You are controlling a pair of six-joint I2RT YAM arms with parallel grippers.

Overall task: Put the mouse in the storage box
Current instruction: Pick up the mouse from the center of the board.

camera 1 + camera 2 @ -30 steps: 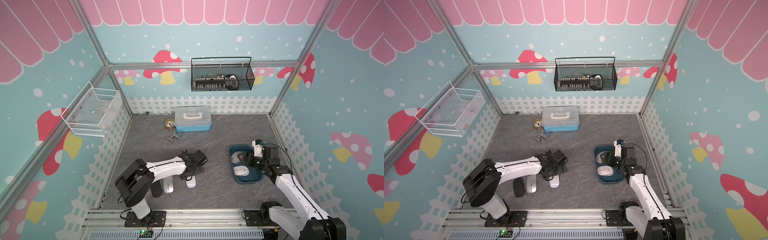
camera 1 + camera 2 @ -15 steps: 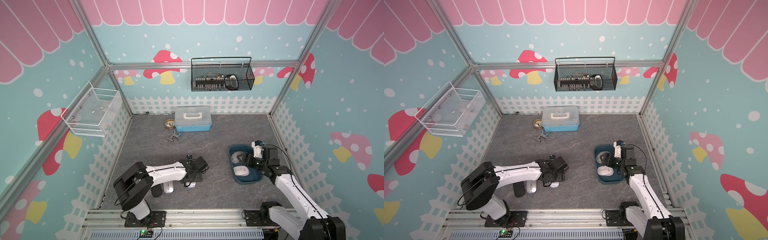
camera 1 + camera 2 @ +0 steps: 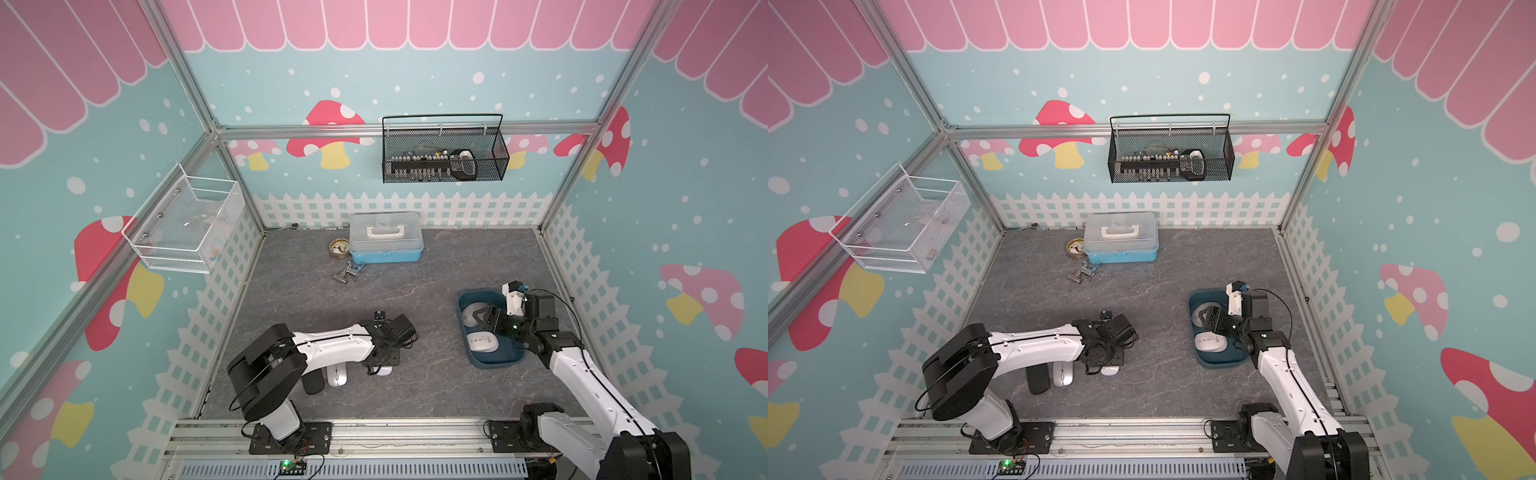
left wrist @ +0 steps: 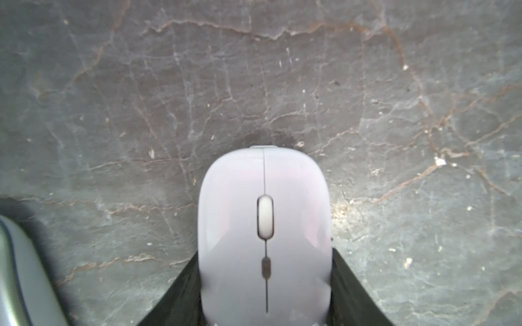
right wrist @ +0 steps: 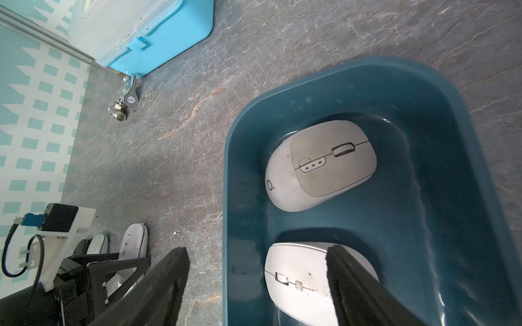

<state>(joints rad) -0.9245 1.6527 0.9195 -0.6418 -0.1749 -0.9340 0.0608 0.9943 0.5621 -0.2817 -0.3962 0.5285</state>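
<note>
**Desk:** What does the left wrist camera catch that the top views hide?

**Photographer:** The left gripper (image 4: 264,255) clamped on the pale grey plastic mouse (image 4: 264,214), with black fingers (image 4: 183,285) tight against both flanks, on the grey stone-pattern floor (image 4: 254,70). From above the arm covers most of it. It lies at 7 o'clock, beside a silver mouse (image 3: 336,376) and a black mouse (image 3: 312,382).

**Desk:** And to the right?

**Photographer:** Bare floor at 6 o'clock. Then the dark teal shallow plastic storage box (image 3: 494,360) at 4 o'clock, near the fence wall. It holds a beige-topped mouse (image 5: 319,166) and a white mouse (image 5: 296,279). The right gripper (image 5: 257,251) hangs over the box, jaws wide apart and empty.
</note>
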